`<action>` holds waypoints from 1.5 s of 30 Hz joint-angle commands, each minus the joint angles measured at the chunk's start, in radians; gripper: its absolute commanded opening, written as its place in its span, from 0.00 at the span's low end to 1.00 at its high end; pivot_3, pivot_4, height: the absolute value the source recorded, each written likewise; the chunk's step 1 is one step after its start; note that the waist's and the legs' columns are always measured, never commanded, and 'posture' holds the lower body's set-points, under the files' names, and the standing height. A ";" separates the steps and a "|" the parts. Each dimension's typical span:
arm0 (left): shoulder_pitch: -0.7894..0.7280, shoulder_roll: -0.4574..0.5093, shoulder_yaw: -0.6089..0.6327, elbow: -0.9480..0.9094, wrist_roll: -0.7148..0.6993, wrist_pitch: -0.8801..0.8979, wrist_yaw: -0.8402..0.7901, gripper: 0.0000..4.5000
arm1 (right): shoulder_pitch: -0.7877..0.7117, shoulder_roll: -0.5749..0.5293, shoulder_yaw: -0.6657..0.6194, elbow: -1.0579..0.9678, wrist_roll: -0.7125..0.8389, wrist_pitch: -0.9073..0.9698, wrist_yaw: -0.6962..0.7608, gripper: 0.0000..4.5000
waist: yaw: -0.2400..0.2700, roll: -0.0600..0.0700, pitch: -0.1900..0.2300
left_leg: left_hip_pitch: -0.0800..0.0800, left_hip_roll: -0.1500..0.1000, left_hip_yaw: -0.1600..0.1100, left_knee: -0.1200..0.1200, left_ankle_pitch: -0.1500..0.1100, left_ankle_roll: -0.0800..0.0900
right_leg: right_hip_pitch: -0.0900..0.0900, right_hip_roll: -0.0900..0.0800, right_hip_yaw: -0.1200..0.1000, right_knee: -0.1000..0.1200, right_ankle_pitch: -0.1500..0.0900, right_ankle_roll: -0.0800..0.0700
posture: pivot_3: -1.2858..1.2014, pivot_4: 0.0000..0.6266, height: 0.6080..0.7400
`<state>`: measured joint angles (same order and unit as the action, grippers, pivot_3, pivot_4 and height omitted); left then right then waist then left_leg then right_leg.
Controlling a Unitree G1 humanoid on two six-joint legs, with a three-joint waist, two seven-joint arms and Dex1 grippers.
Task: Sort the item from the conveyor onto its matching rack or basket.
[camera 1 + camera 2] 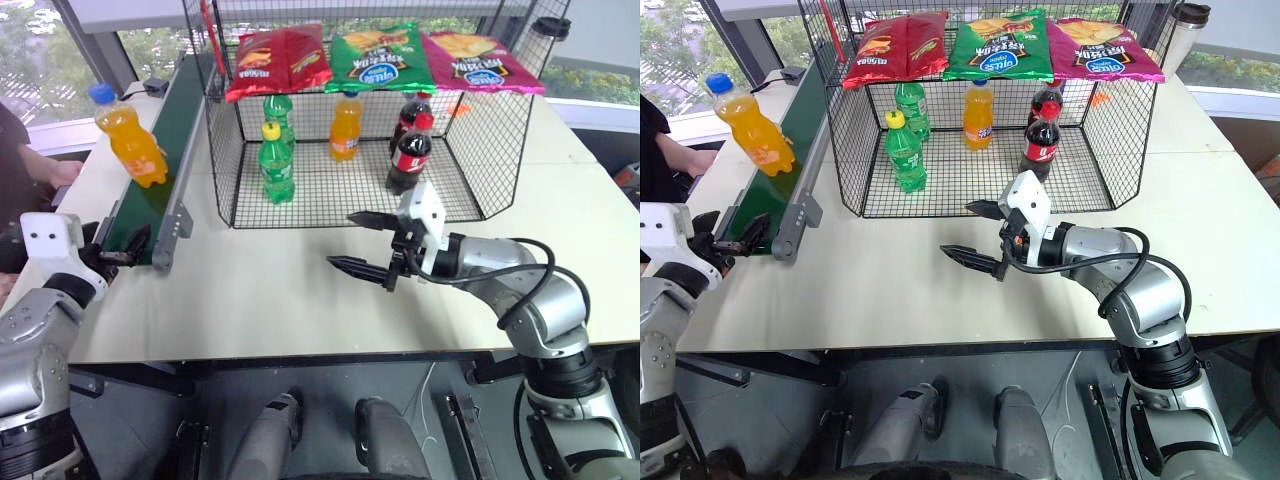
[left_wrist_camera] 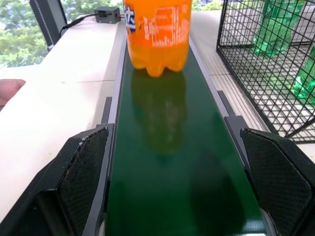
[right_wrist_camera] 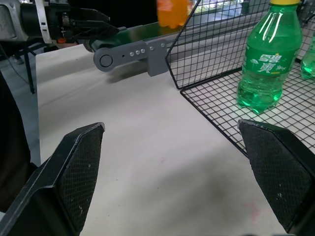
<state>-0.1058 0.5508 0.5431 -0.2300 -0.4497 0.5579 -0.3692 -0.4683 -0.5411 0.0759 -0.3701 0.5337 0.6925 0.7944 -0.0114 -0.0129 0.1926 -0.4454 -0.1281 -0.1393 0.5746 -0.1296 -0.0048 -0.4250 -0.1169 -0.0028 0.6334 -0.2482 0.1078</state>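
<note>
Step in hand: approach. You have the left jaws (image 1: 118,245) lined up at the near end of the conveyor (image 1: 160,170); no grasp made yet, as I judge it.
Item: orange soda bottle (image 1: 130,140), blue cap, standing upright on the belt, straight ahead of your left jaws and apart from them. In the left wrist view its base (image 2: 157,44) sits centred between the two fingers (image 2: 81,172), further up the belt.
Left jaws: spread wide, empty. Each finger stands out past a belt rail, so the belt runs between them; whether they touch the frame I cannot tell.
Right jaws (image 1: 365,245): spread wide, empty, hovering over the bare bench (image 1: 300,300) just in front of the black wire cage (image 1: 470,150), touching nothing.
Cage contents: green bottles (image 1: 275,160), one orange bottle (image 1: 345,128), cola bottles (image 1: 410,150) on the white floor beyond your right jaws; crisp packets (image 1: 378,55) draped along the top.
Bystander: a person's hand (image 2: 10,91) rests on the bench beside the conveyor, outboard of your left jaws.
Next move calls for: reaching forward along the belt, or waiting for the bottle to arrive between the fingers, then closing round its body. Take care; it may topple on a glancing touch.
</note>
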 commanded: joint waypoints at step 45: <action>-0.331 0.031 -0.574 -0.076 -0.110 0.003 -0.433 0.66 | -0.037 -0.014 -0.011 -0.047 0.018 0.011 -0.010 1.00 | -0.001 -0.001 0.000 | 0.000 0.001 0.002 0.000 0.000 0.000 | 0.000 0.001 -0.001 0.000 0.001 0.000 | 0.52 0.24 0.98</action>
<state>-0.3986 0.5940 -0.0098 -0.2980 -0.5763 0.6107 -0.7716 -0.4780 -0.5628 0.0742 -0.3746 0.5354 0.7125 0.7862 -0.0125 -0.0136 0.1928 -0.4454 -0.1270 -0.1375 0.5747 -0.1295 -0.0045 -0.4251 -0.1156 -0.0034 0.6332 -0.2473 0.1075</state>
